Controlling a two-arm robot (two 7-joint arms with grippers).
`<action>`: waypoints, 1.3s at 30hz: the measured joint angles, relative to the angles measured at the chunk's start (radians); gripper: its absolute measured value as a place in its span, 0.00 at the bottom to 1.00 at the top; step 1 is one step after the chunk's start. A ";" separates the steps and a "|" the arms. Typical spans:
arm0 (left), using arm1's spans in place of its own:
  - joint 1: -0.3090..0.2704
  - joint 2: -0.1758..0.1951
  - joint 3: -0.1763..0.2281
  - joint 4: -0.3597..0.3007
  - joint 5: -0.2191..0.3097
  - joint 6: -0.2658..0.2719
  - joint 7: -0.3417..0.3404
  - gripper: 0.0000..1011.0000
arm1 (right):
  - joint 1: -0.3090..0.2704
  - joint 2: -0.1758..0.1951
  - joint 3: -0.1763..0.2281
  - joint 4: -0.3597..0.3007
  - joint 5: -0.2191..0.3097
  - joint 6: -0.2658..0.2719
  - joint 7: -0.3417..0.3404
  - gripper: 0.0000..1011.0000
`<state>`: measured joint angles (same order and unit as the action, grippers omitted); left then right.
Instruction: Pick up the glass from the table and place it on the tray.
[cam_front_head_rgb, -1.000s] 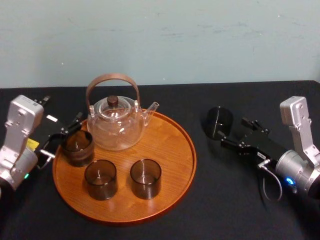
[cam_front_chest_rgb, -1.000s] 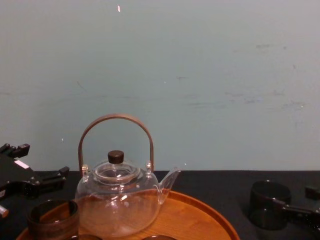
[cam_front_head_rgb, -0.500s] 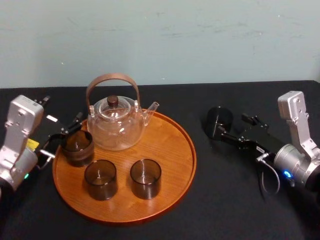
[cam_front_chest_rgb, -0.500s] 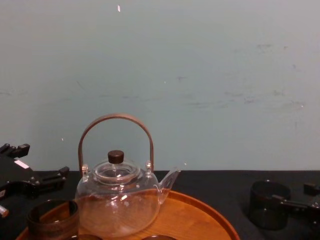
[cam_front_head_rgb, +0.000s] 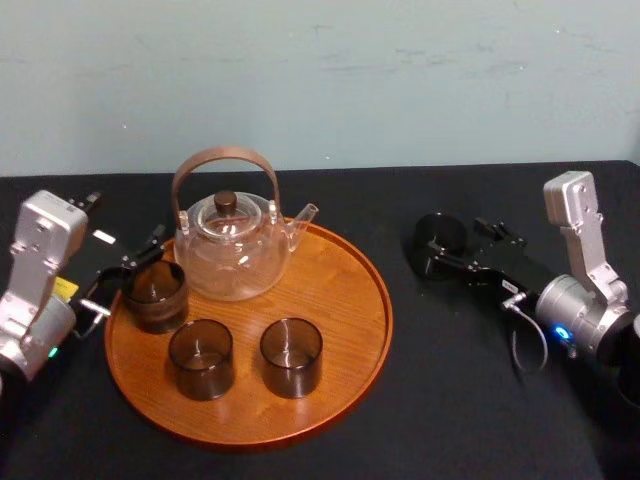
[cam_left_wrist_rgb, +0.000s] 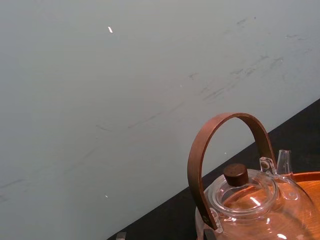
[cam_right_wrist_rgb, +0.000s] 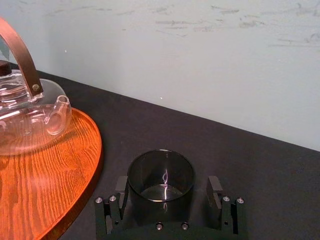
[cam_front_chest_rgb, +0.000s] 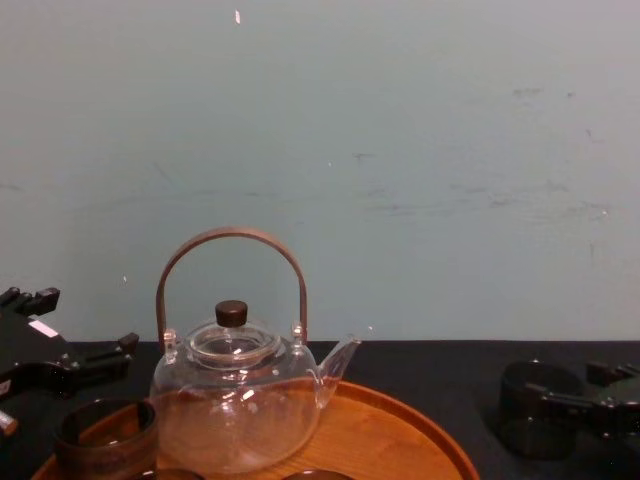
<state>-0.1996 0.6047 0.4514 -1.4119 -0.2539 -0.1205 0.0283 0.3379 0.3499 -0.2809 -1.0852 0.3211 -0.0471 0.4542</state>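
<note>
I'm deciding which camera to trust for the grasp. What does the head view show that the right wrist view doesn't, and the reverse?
Head view adds the whole tray with three glasses on it and the left gripper at its left edge. Right wrist view adds the gaps between the right gripper's open fingers and the glass on the table. Both show that glass, the teapot and tray rim.
</note>
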 joint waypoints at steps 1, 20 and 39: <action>0.000 0.000 0.000 0.000 0.000 0.000 0.000 0.99 | 0.005 -0.002 -0.002 0.008 -0.001 -0.003 0.002 0.99; 0.000 0.000 0.000 0.000 0.000 0.000 0.000 0.99 | 0.115 -0.055 -0.025 0.188 -0.010 -0.053 0.046 0.99; 0.000 0.000 0.000 0.000 0.000 0.000 0.000 0.99 | 0.121 -0.058 -0.026 0.198 -0.012 -0.053 0.051 0.94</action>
<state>-0.1995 0.6047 0.4514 -1.4120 -0.2539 -0.1205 0.0283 0.4592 0.2922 -0.3065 -0.8867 0.3087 -0.1001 0.5052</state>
